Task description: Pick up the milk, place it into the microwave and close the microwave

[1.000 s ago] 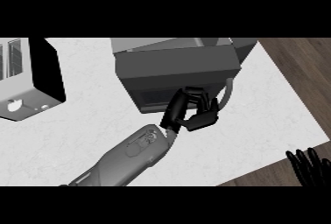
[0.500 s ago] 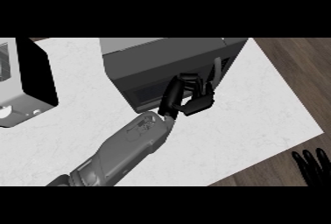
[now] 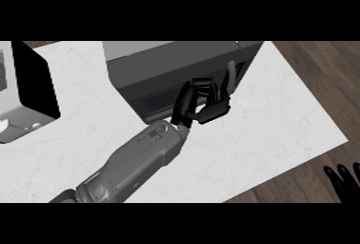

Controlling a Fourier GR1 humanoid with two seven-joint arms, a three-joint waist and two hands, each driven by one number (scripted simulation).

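White marbled stone makes up the surface (image 3: 281,124) I am looking down on, and the dark grey microwave (image 3: 165,71) sits on it toward the far edge; I will place everything else against that microwave.

My left hand (image 3: 204,102) is right up at the microwave's front face, beside the vertical handle (image 3: 229,76) at the right end of the door. Its fingers are curled in a hook, with the thumb tucked beneath them. I cannot tell whether they close round the handle or merely lie against the door, and I see nothing else held in them. The grey left forearm (image 3: 134,164) runs down and to the left from the microwave toward the near edge of the view.

My right hand (image 3: 345,176) shows only as black fingertips well to the right of the microwave and nearer to me, past the edge of the surface, over the wooden floor (image 3: 316,62). Those fingers point up and look straight and released.

The milk is not something I can make out anywhere in this view, so I cannot say where it is. The microwave's door looks closed from here.

To the left of the microwave, apart from it, stands a boxy appliance (image 3: 25,90) with a black side and a pale top, cut off by the frame
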